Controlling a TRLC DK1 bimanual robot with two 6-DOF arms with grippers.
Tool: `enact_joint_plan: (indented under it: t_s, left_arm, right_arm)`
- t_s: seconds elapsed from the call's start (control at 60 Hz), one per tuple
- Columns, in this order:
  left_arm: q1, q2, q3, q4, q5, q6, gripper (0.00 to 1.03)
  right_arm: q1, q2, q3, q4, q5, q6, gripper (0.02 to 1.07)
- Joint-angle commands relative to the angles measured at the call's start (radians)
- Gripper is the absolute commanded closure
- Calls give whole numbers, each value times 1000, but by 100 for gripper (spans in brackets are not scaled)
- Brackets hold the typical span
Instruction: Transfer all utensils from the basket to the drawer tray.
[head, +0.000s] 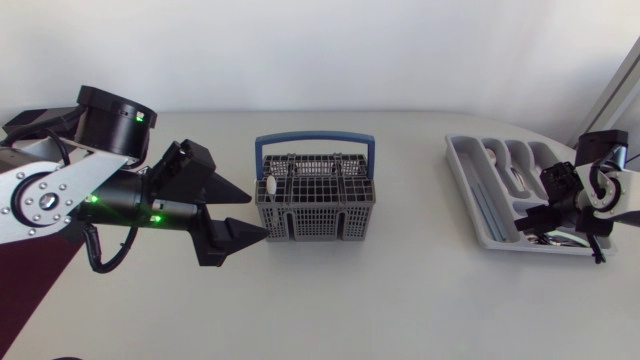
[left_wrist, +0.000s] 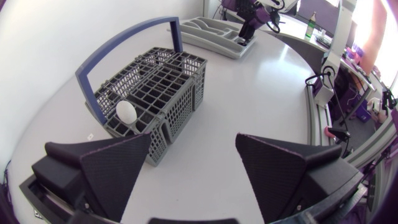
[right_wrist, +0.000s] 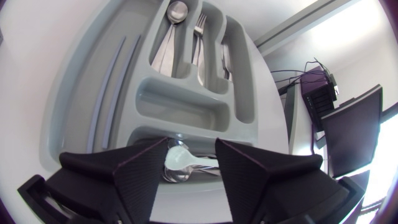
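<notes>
**Status: one white spoon in basket, right gripper over tray**

- The basket (head: 315, 215) was set near the middle of the bench, toward its far edge, with its blue handle (head: 315, 140) upright.
- One white spoon (head: 270, 186) was seen standing in the basket's left-end compartment, bowl up.
- The left gripper (head: 258, 215) was held just off the basket's left end, with its fingers spread wide and nothing between them.
- In the left wrist view the white spoon (left_wrist: 126, 112) was ahead of the left gripper (left_wrist: 194, 140), nearer to one finger (left_wrist: 112, 162) than to the other. It was clear of both.
- The drawer tray (head: 462, 175) was placed at the bench's right edge, slightly skewed.
- The right gripper (right_wrist: 191, 146) was positioned over the tray's near end, fingers parted by a narrow gap.
- A second white spoon (right_wrist: 180, 158) was seen lying crosswise in the near-end compartment, on top of metal spoons (right_wrist: 171, 175). Its bowl was in the gap below the fingertips and its handle ran under one finger (right_wrist: 249, 168). No two-sided grip on it was evident.
- In the long compartments, a metal spoon (right_wrist: 177, 11), a fork (right_wrist: 199, 25) and knives (right_wrist: 225, 62) were laid side by side.
- Two thin grey-blue sticks (right_wrist: 106, 93) were in the outer slot.
</notes>
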Motion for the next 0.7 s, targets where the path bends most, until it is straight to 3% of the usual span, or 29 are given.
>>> enact_joint_plan:
  t_s: [0.0, 0.15, 0.3, 0.45, 0.683]
  left_arm:
    - [10, -16, -7, -7, 2, 6, 8]
    - [28, -19, -9, -9, 2, 8, 8]
    - [33, -17, -12, -7, 2, 8, 8]
    - [34, -13, -15, -4, 2, 8, 8]
    - [48, -13, -32, 14, -4, 14, 8]
  right_arm:
    - [15, -4, 4, -26, 11, 21, 24]
    - [44, -75, 5, -92, -11, 53, 20]
    - [130, -223, 5, -223, -124, 117, 20]
    - [324, -338, 21, -338, -207, 182, 20]
    - [626, -335, 131, -448, -284, 341, 20]
